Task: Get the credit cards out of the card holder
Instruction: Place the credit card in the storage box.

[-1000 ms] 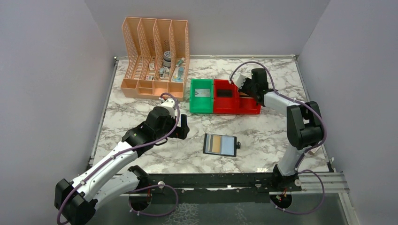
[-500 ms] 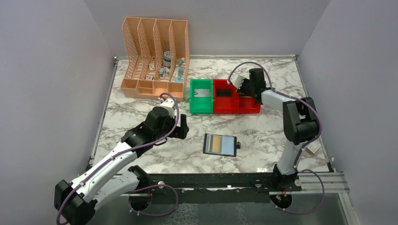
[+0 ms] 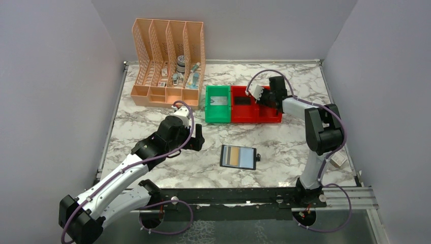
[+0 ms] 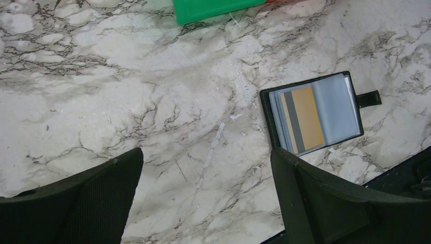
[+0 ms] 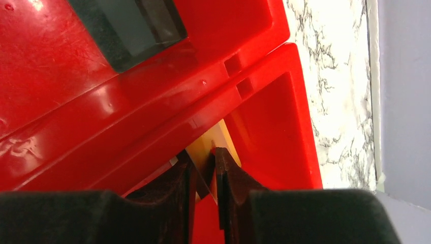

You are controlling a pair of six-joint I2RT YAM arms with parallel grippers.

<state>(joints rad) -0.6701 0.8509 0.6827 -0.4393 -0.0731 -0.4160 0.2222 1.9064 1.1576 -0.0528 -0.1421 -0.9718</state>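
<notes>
The black bifold card holder [image 3: 239, 156] lies open and flat on the marble worktop [image 3: 289, 147], long axis 9-to-3 o'clock, with a tan plastic card [image 3: 233, 156] in its left panel. The left pincer [image 3: 197, 138], spread wide, is nearer, at 10 o'clock. The right pincer [image 5: 205, 156], slightly open at 1 o'clock over the red plastic bin [image 5: 274, 112], flanks a second tan card [image 5: 216, 140]; whether it is pinching the card cannot be told.

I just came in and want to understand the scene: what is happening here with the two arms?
The right gripper hangs over the red bin at the back, with a tan credit card between its fingers; whether it grips the card, I cannot tell. The left gripper is open and hovers above the table, holding nothing. The card holder lies open near it, and a tan card is in it.
</notes>
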